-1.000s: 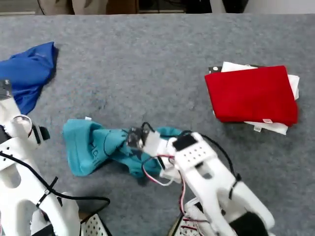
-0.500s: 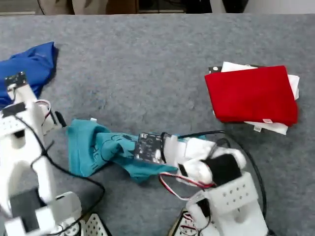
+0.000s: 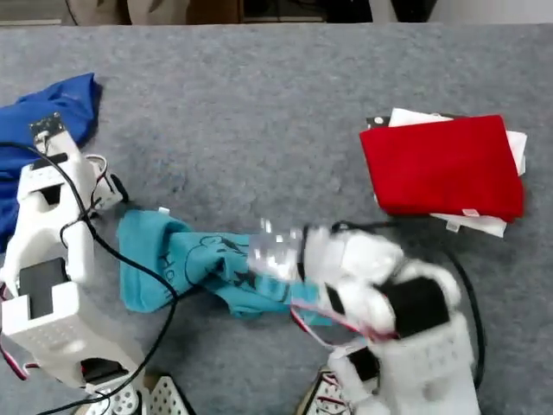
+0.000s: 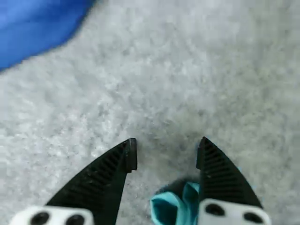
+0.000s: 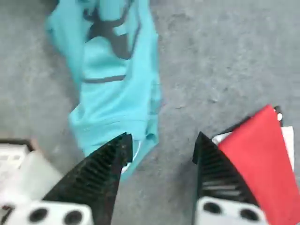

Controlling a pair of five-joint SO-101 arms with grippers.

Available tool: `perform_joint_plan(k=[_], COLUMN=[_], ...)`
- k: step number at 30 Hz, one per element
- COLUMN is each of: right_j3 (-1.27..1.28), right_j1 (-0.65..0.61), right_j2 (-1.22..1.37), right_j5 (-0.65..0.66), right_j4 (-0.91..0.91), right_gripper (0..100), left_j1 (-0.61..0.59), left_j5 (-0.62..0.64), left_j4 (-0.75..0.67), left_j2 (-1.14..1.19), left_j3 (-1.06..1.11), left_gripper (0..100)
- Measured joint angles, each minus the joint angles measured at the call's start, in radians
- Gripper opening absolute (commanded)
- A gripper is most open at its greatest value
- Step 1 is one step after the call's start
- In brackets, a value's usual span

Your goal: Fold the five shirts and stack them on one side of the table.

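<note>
A crumpled teal shirt (image 3: 186, 268) lies at the front middle of the grey table (image 3: 259, 104). My left gripper (image 3: 117, 197) hovers at its left end, open and empty over bare table (image 4: 167, 152), with a teal fold (image 4: 176, 208) just below one finger. My right gripper (image 3: 276, 251) hangs open above the shirt's right end (image 5: 161, 143), holding nothing, the teal shirt (image 5: 112, 79) spread out beyond it. A loose blue shirt (image 3: 39, 130) (image 4: 37, 26) lies at the far left. A folded red shirt (image 3: 441, 164) (image 5: 255, 164) rests on a folded white one (image 3: 492, 223) at the right.
The table's far middle is bare grey cloth. The arm bases (image 3: 52, 346) and loose cables (image 3: 130, 277) crowd the front edge. The left arm stands between the blue and teal shirts.
The left arm has swung away from the front edge, its gripper now at the teal shirt's left end. The right arm has shifted right and turned. The teal shirt has stretched out slightly.
</note>
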Motion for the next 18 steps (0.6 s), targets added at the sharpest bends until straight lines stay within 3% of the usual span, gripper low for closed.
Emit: perform_joint_plan(k=[3,9,14,18], right_j3=[0.0,-0.055,-0.071,-0.072], right_j1=[0.008,-0.008,-0.023,-0.026], right_j2=[0.16,0.592,0.925,1.088], right_j5=[-0.072,-0.146,-0.146,-0.146], right_j4=[-0.137,-0.307,-0.396,-0.456], right_gripper=[22.1,22.1,21.3,10.1], left_j1=[0.002,0.063,0.078,0.087], left_j5=[0.0,0.0,0.0,0.0], left_j4=[0.005,0.009,0.009,0.009], left_j2=[0.0,0.0,0.0,0.0], left_j3=[-0.002,-0.002,-0.002,0.003], left_gripper=[20,3,2,2])
